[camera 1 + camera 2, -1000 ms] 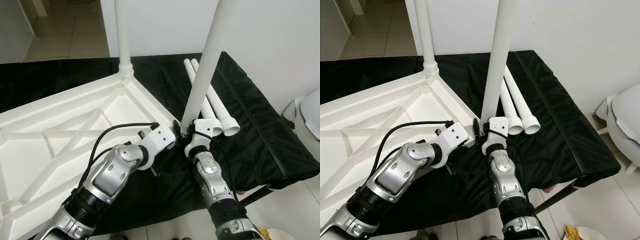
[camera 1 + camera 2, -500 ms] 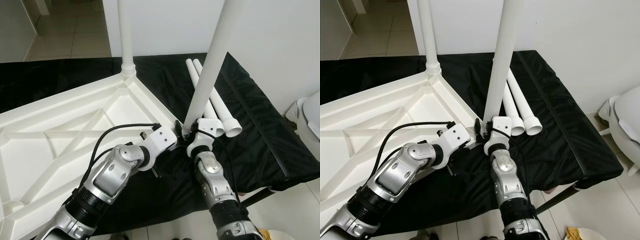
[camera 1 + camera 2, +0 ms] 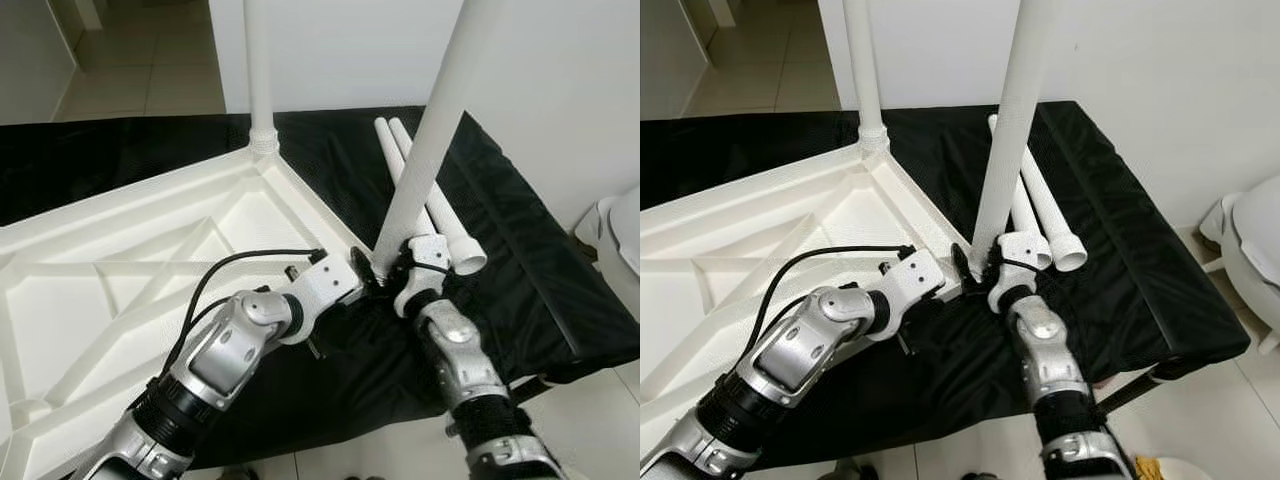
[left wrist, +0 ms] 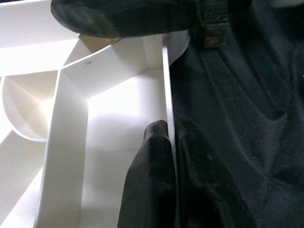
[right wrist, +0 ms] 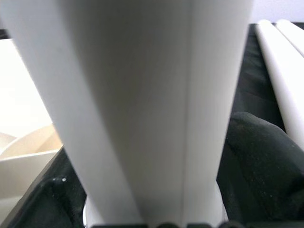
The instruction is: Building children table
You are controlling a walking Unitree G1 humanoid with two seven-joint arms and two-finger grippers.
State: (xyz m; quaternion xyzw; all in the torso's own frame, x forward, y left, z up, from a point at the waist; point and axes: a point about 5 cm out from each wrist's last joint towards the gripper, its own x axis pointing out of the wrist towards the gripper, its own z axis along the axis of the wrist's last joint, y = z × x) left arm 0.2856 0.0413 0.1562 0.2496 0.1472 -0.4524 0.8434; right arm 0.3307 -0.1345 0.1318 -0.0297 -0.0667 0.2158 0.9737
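Your right gripper (image 3: 985, 268) was clamped on the base of a white leg (image 3: 1015, 130), held upright at the near right corner of the overturned tabletop (image 3: 120, 260), which lay on the black cover (image 3: 1110, 230). Your left gripper (image 4: 172, 142) was pinched shut on the tabletop's rim beside that corner. One leg (image 3: 260, 70) stood in the far corner; two spare legs (image 3: 1050, 215) lay on the cover's right side. The hollow plastic leg looked light, stiff and smooth, so a low hold suits it. Against the picture one second earlier, the held leg leaned further to the right.
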